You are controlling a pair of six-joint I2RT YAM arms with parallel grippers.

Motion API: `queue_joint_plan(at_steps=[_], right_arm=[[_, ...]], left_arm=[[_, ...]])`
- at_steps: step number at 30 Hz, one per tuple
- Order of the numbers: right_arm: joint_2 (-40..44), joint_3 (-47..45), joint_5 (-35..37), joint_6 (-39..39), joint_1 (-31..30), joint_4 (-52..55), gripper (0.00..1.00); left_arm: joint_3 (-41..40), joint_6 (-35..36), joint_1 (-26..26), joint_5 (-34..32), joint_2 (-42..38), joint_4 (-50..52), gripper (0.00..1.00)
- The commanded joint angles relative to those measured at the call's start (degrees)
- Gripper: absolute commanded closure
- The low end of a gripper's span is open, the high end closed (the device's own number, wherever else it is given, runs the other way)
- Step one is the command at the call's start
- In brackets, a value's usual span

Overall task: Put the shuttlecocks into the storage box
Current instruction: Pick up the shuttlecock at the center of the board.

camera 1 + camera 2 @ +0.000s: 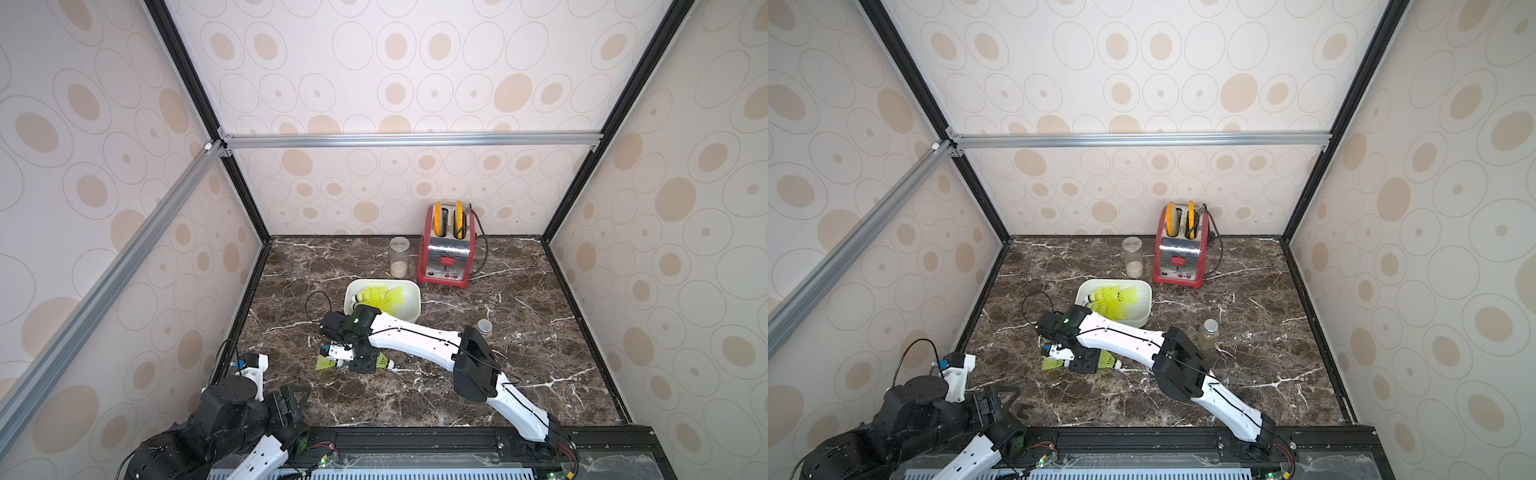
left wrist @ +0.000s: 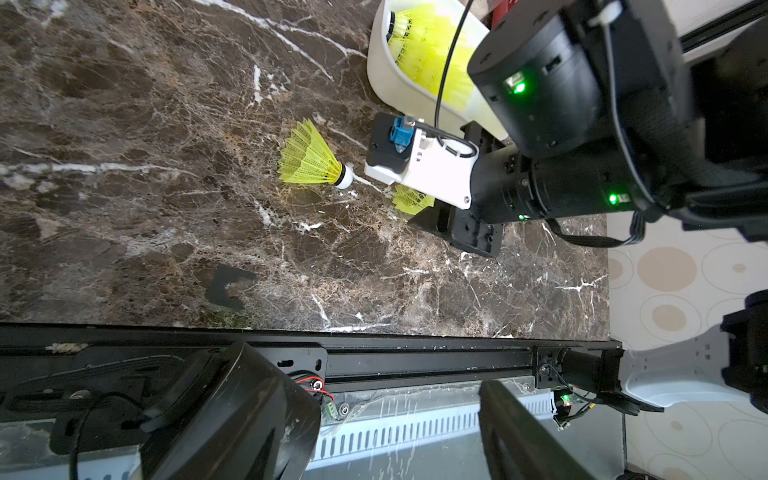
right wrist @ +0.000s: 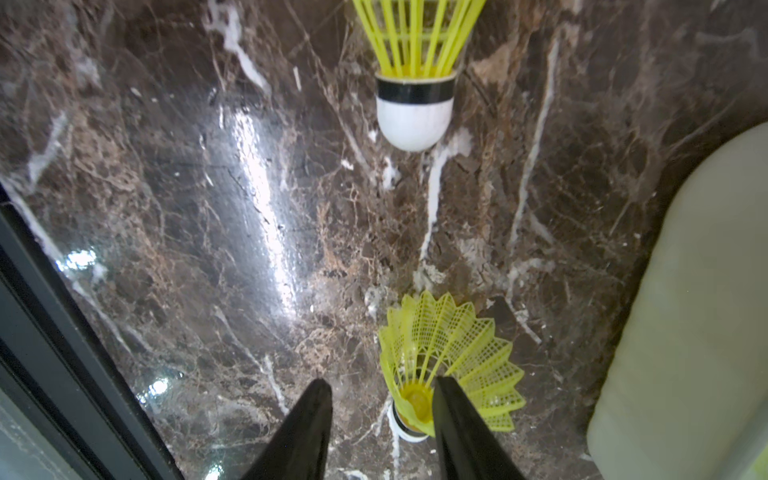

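Several neon yellow-green shuttlecocks [image 1: 380, 296] lie in the white storage box [image 1: 411, 309] in both top views. Two more lie on the marble in front of it, one [image 1: 326, 363] left of my right gripper [image 1: 362, 368] and one [image 1: 384, 361] right of it. In the right wrist view the right gripper [image 3: 382, 399] is open just above the table. One finger overlaps the skirt of a shuttlecock [image 3: 449, 349], whose white tip shows between the jaws. The other shuttlecock [image 3: 415, 83] lies farther off. My left gripper [image 2: 399, 415] hangs open and empty over the front rail.
A red toaster [image 1: 446, 257] and a clear jar [image 1: 399, 257] stand at the back behind the box. A small lidded jar [image 1: 484, 328] sits right of the right arm. A black tape mark [image 2: 228, 286] lies near the front edge. The box wall [image 3: 685, 311] is close beside the right gripper.
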State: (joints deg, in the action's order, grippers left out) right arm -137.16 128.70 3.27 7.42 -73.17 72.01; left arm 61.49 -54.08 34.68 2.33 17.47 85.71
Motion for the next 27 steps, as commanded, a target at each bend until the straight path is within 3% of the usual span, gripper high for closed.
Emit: queue_joint_plan(at_steps=[1, 13, 27], right_arm=[[0.0, -0.4, 1.0, -0.8, 0.0, 2.6, 0.54], [4.5, -6.9, 0.7, -2.4, 6.4, 3.2, 0.53], [15.1, -23.2, -4.1, -4.8, 15.2, -1.1, 0.58]], left_arm=[[1.6, 1.7, 0.3, -0.1, 1.7, 0.5, 0.24], [0.6, 1.7, 0.3, -0.2, 4.0, -3.1, 0.24], [-2.1, 1.8, 0.3, 2.1, 6.4, -8.8, 0.24]])
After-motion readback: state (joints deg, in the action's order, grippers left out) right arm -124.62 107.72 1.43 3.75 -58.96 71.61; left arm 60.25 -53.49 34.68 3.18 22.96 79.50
